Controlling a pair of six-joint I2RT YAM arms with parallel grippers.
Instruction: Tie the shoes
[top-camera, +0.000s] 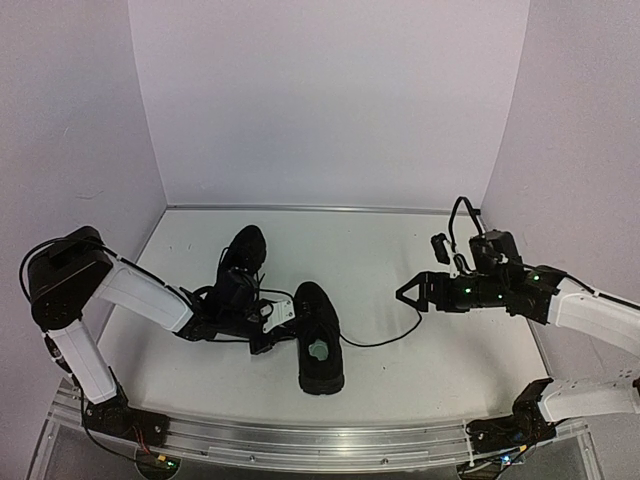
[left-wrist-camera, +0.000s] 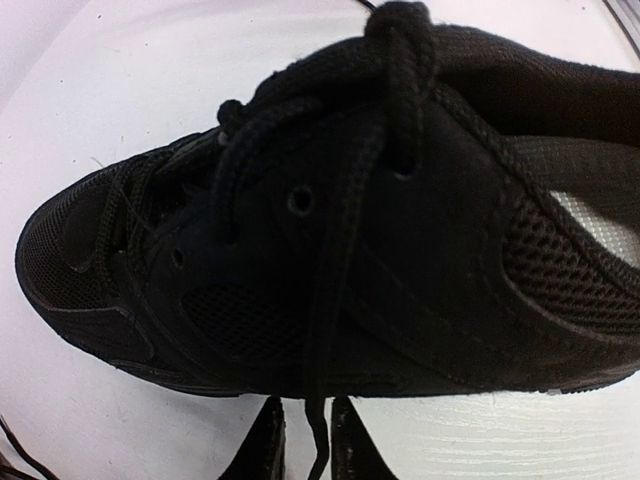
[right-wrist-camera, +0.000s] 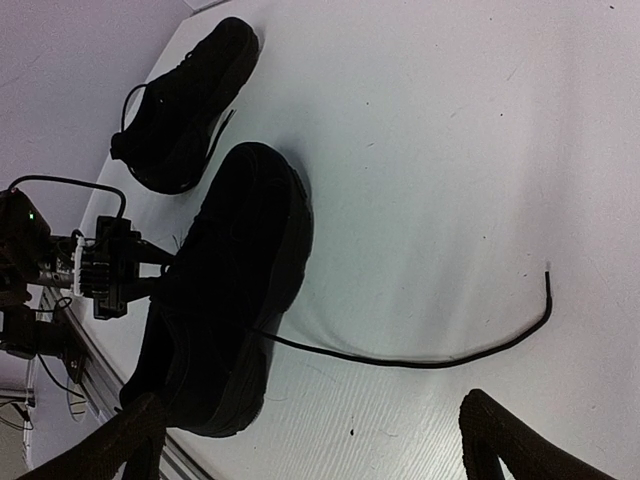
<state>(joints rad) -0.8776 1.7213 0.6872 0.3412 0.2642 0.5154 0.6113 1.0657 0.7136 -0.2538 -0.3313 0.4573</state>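
Two black shoes lie on the white table. The far shoe (top-camera: 245, 262) is at the left. The near shoe (top-camera: 318, 338) is in the middle, with a pale patch showing in its opening. My left gripper (top-camera: 262, 335) is at the near shoe's left side. In the left wrist view its fingers (left-wrist-camera: 265, 445) are almost closed around a thin black lace (left-wrist-camera: 318, 440) that hangs down from the knot (left-wrist-camera: 400, 30). My right gripper (top-camera: 408, 293) is wide open and empty, right of the near shoe. The other lace end (right-wrist-camera: 420, 362) lies loose on the table in front of it.
White walls close in the table at the back and both sides. A metal rail (top-camera: 300, 445) runs along the near edge. My left arm (top-camera: 150, 295) lies low beside the far shoe, which also shows in the right wrist view (right-wrist-camera: 185, 105).
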